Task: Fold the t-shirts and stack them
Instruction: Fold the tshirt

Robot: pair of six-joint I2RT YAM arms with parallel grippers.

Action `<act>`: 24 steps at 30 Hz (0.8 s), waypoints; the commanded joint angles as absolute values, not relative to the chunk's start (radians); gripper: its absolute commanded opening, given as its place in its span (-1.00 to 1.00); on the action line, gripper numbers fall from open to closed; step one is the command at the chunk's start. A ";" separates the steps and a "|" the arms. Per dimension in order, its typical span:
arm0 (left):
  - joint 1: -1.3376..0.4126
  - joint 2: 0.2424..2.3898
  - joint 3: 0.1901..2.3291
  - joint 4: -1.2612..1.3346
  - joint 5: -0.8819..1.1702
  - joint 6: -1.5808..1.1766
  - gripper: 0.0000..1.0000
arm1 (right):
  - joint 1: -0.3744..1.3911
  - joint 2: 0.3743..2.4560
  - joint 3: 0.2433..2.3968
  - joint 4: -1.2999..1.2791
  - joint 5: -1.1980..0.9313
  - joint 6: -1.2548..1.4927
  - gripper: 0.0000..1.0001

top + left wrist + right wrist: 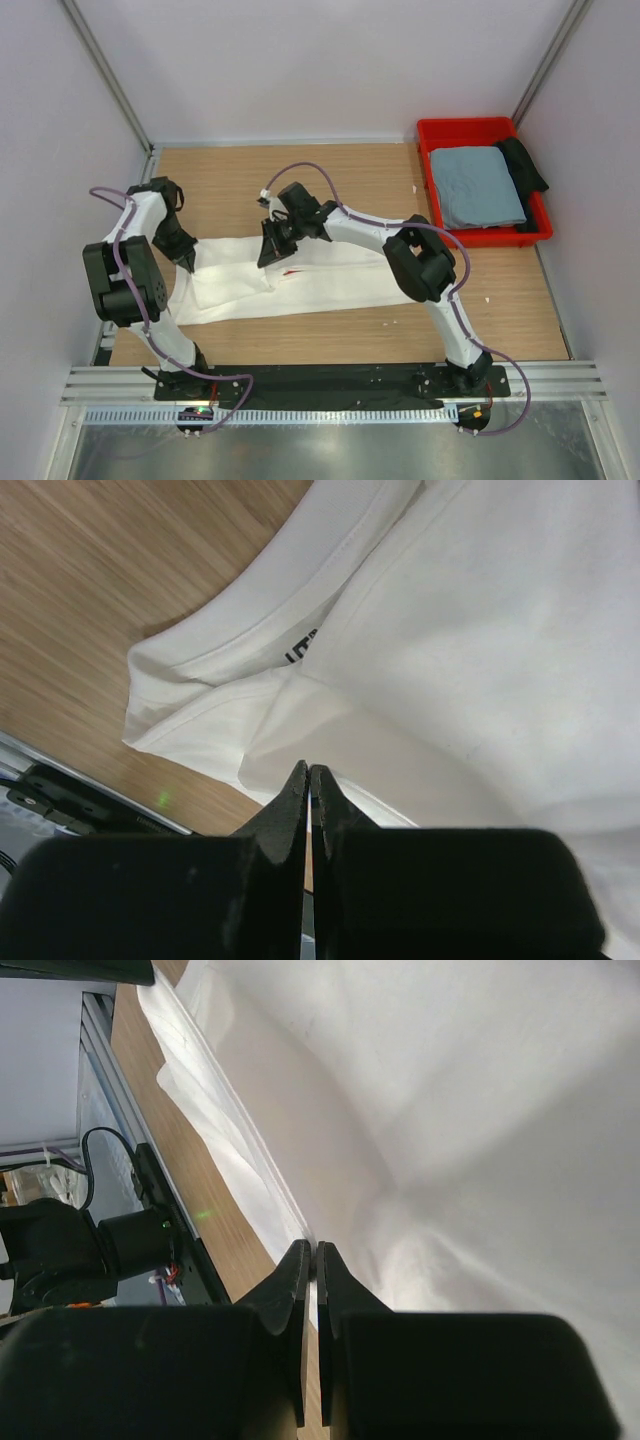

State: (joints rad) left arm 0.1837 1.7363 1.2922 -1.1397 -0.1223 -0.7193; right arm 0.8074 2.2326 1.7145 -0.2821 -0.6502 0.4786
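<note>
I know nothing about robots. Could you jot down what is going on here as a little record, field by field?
table: wooden, with both arms reaching over it
white t-shirt: lying flat across the middle, partly folded
left claw: closed, seemingly pinching the white t-shirt's edge
right claw: closed, seemingly pinching the same shirt's edge
grey-blue t-shirt: folded, lying inside the red bin
red bin: far right corner of the table
</note>
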 commanded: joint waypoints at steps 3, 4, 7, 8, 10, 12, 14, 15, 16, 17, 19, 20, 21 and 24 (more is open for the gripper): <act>0.184 1.758 1.342 -1.121 -0.163 -0.689 -1.00 | 0.799 2.258 1.792 -0.324 -0.643 0.497 -0.85; 0.186 1.761 1.347 -1.118 -0.164 -0.689 -1.00 | 0.798 2.261 1.796 -0.328 -0.634 0.499 -0.85; 0.186 1.785 1.367 -1.115 -0.166 -0.683 -1.00 | 0.785 2.273 1.815 -0.331 -0.617 0.508 -0.85; 0.184 1.792 1.371 -1.115 -0.167 -0.683 -1.00 | 0.782 2.278 1.828 -0.331 -0.617 0.509 -0.84; 0.184 1.810 1.385 -1.108 -0.164 -0.680 -0.99 | 0.773 2.304 1.853 -0.336 -0.623 0.512 -0.83; 0.184 1.821 1.387 -1.095 -0.153 -0.680 -0.99 | 0.769 2.332 1.903 -0.353 -0.624 0.512 -0.78; 0.184 1.841 1.391 -1.074 -0.146 -0.669 -0.99 | 0.762 2.378 1.969 -0.377 -0.627 0.506 -0.57; 0.184 1.848 1.399 -1.075 -0.153 -0.667 -0.95 | 0.761 2.388 1.991 -0.418 -0.617 0.497 -0.43; 0.184 1.848 1.407 -1.089 -0.190 -0.669 -0.60 | 0.755 2.398 2.014 -0.443 -0.598 0.486 -0.22; 0.184 1.838 1.420 -1.098 -0.218 -0.672 -0.44 | 0.752 2.404 2.069 -0.481 -0.586 0.467 -0.17; 0.184 1.789 1.420 -1.120 -0.285 -0.676 -0.12 | 0.753 2.382 2.114 -0.616 -0.543 0.379 0.07; 0.183 1.725 1.404 -1.123 -0.293 -0.676 0.07 | 0.753 2.326 2.090 -0.638 -0.523 0.353 0.13; 0.183 1.685 1.384 -1.124 -0.293 -0.675 0.14 | 0.753 2.294 2.054 -0.647 -0.515 0.313 0.18; 0.183 1.568 1.281 -1.126 -0.210 -0.681 0.18 | 0.753 2.160 1.846 -0.560 -0.557 0.293 0.25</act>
